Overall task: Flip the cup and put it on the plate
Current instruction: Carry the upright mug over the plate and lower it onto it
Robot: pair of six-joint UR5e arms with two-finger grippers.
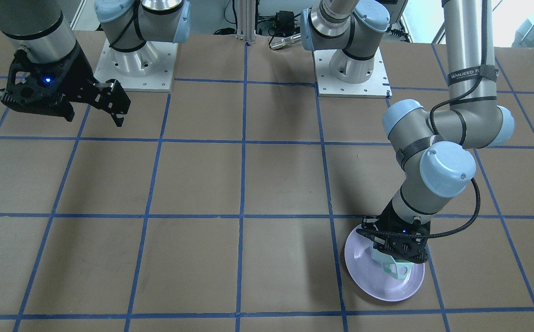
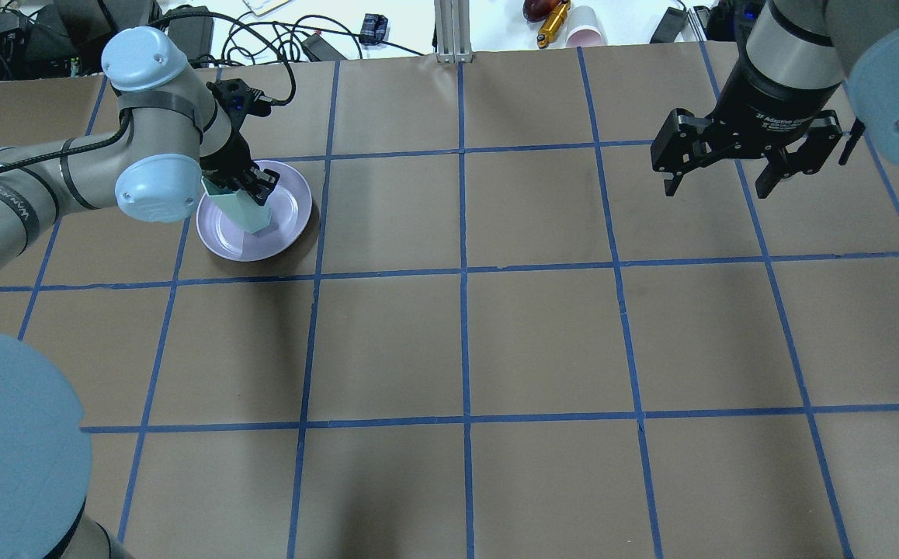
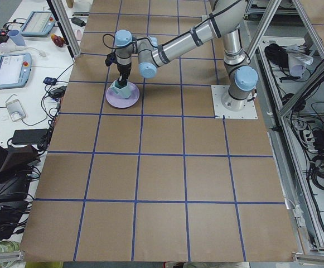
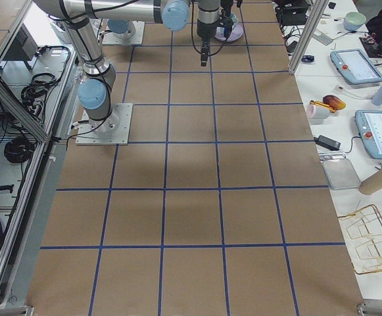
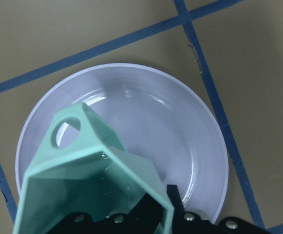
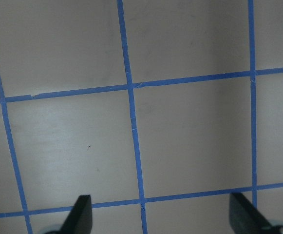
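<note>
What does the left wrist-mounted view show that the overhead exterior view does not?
Only the left wrist-mounted view shows the open mouth and dark teal inside of the cup, and the hole through its handle. Only the overhead exterior view shows the right gripper, with its jaws open above the table. Both views show the left gripper holding the cup over the plate.

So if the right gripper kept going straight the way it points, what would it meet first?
Likely the table: the right gripper points down at its brown surface, and the wrist view shows only that and blue tape ahead.
</note>
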